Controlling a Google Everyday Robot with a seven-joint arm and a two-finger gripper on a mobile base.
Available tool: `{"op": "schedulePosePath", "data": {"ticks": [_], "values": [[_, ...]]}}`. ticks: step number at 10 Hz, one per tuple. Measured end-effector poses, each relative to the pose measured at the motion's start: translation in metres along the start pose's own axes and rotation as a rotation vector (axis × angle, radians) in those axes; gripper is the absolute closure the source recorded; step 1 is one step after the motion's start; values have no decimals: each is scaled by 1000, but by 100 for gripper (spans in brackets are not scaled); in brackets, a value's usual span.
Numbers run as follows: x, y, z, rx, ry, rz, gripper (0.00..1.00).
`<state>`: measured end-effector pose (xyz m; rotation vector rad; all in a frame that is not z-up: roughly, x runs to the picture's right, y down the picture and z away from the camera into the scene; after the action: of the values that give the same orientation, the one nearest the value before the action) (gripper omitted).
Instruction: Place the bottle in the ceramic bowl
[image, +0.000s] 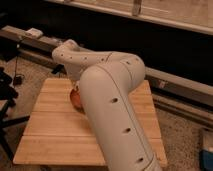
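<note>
Bowl (75, 97) peeks out orange at the arm's (107, 107) left edge on the wooden table (55, 125). The gripper sits hidden behind the arm just above it, and the bottle can't be seen either.

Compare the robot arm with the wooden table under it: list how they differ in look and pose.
The robot arm is pale, rounded and smooth, dotted with small dark holes; the wooden table is tan, flat and made of planks. The arm rises and bends over the table; the table lies level. The arm hides most of the orange ceramic bowl, which rests on the table. The gripper sits behind the arm, hidden, and the bottle does not show.
</note>
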<state>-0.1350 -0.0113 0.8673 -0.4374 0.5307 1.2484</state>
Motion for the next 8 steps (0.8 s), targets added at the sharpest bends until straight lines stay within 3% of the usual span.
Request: {"op": "schedulePosePath", "data": {"ticks": [8], "values": [[1, -1, 0, 2, 2, 1, 20]]}}
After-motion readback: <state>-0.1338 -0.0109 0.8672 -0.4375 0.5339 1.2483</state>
